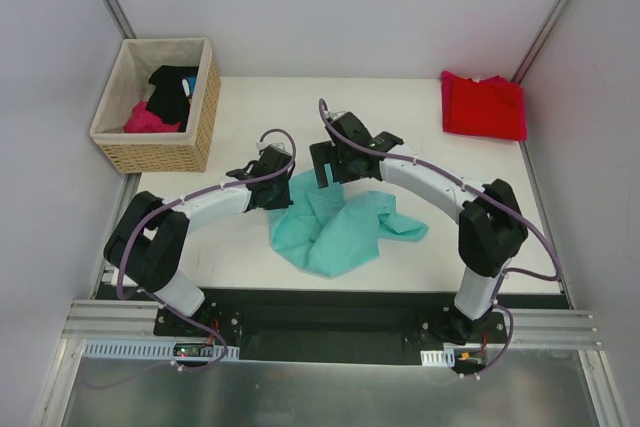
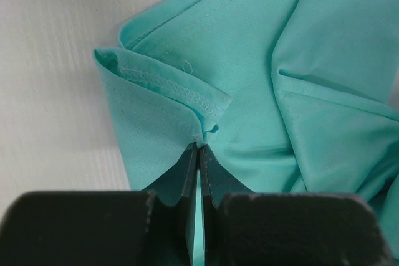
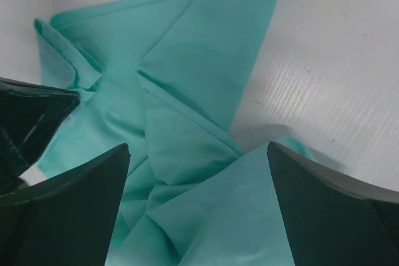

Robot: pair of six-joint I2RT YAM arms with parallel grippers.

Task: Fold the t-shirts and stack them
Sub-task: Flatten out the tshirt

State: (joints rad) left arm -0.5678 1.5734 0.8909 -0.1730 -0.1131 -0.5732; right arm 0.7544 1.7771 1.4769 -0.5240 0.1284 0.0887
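**Teal shirt pinched by left gripper, right gripper spread above it**

Left gripper [image 2: 198, 147]: fingers pressed together with a fold of the teal t-shirt [image 2: 262, 73] caught at their tips. The pinch sits just under a stitched hem, which curls over right in front of the fingertips. Cloth spreads forward and to the right of this gripper; bare white worktop [image 2: 50, 91] shows to its left.

Right gripper [image 3: 196, 151]: fingers wide apart, nothing between them but the view down onto the teal shirt. Whether the tips touch the cloth cannot be told. One long straight-edged flap runs away ahead of this gripper; creased layers bunch directly below it.

From the top camera, the teal shirt lies crumpled and unfolded, spreading from beneath both grippers back toward the arm bases. The two grippers are near each other over the shirt's far edge.

Red t-shirt [image 1: 484, 105]: folded flat, well beyond the right gripper and off to its right, apart from the teal one.

Wicker basket [image 1: 190, 137]: beyond and left of the left gripper, holding a black garment [image 1: 172, 87] and a pink garment [image 1: 148, 119].
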